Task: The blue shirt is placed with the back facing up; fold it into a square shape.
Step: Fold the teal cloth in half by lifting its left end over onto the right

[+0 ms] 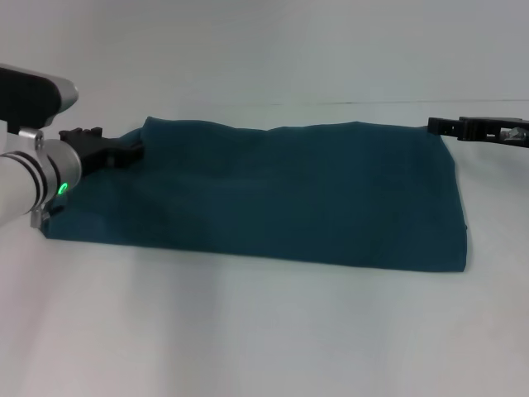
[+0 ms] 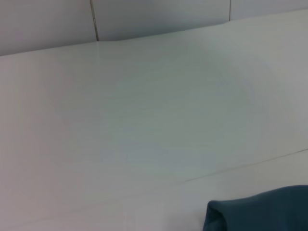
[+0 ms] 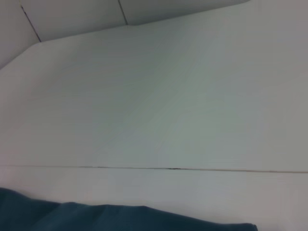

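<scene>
1. Left gripper (image 1: 132, 151) sat at the far left corner of the shirt (image 1: 273, 194), its dark fingers touching the cloth's edge; whether they pinched the fabric or merely rested against it could not be told.
2. Right gripper (image 1: 438, 126) hung at the far right corner, just beside the cloth, and its finger state could not be told either.
3. The shirt lay flat on the white table (image 1: 248, 331) as a wide band, already doubled by the look of its straight near edge, stretching across most of the space between the two arms.
4. Judging by the task, both grippers stood at the two far corners to control that edge together for a fold.
5. Each wrist view showed only a teal corner (image 2: 260, 209) or edge (image 3: 120, 217) against bare tabletop.
6. Open table ran in front of the near hem and beyond the far edge, leaving room to carry cloth either way.
</scene>
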